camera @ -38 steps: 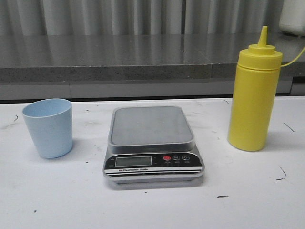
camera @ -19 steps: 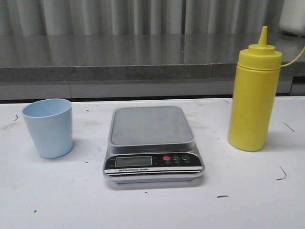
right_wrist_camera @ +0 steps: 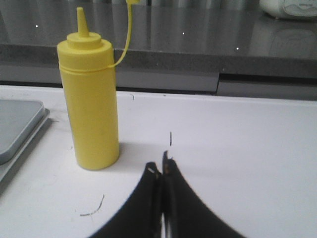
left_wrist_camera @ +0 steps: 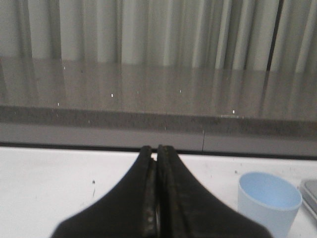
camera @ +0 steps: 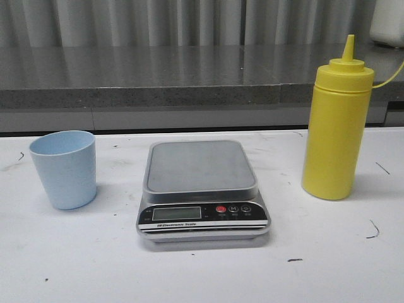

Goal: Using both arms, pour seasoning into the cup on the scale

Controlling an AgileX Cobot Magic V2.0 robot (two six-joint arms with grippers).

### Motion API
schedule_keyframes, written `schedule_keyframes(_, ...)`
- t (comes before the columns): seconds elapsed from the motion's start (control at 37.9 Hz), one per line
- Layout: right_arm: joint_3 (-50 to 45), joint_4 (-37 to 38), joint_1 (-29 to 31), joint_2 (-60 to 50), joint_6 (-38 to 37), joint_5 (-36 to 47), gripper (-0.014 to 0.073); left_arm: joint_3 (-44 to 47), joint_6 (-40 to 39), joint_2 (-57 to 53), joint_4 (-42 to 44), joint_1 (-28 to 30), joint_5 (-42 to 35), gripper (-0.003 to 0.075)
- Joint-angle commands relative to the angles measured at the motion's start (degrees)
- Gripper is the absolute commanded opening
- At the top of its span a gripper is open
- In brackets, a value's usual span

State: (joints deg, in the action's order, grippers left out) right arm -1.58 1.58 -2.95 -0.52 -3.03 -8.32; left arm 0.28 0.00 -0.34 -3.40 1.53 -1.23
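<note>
Presently, I log the scene from left to right as follows.
Left gripper (left_wrist_camera: 157, 148): fingers pressed together with nothing between them, seen only in my left wrist view, above the white table (camera: 76, 259).
Cup (camera: 64, 168): pale blue, upright on the table, well apart to the left of the scale; I also see it (left_wrist_camera: 269, 202) just beyond and to one side of the left fingertips.
Scale (camera: 202, 189): centred on the table, steel platform bare, display toward me.
Seasoning (camera: 336, 129): yellow bottle upright on the table right of the scale, nozzle uncapped, cap hanging on its tether.
Right gripper (right_wrist_camera: 161, 167): fingers closed on nothing, near the bottle (right_wrist_camera: 91, 100) but apart from it.
</note>
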Motion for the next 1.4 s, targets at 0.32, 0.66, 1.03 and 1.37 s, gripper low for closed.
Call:
schedule_keyframes(0.32, 12.79, 0.66, 0.36, -0.28, 0.11, 5.60, -0.0063, -14.37, -0.87, 1.48, 1.51, 0.07, -4.19, -0.0020)
schedule_keyframes(0.66, 31.32, 0.66, 0.36, 16.64, 0.11, -16.83, -0.0062, -24.48, -0.87, 18.02, 5.59, 0.07, 8.52, -0.0020)
schedule_keyframes(1.03, 32.89, 0.62, 0.30, 24.04, 0.11, -15.35, 0.0044, -25.09, -0.87, 22.13, 2.41, 0.07, 7.38, 0.0048)
schedule_keyframes(1.37, 32.89, 0.62, 0.30, 24.04, 0.11, -15.10, 0.0653, -24.99, -0.87, 22.13, -0.61, 0.07, 4.96, 0.0659)
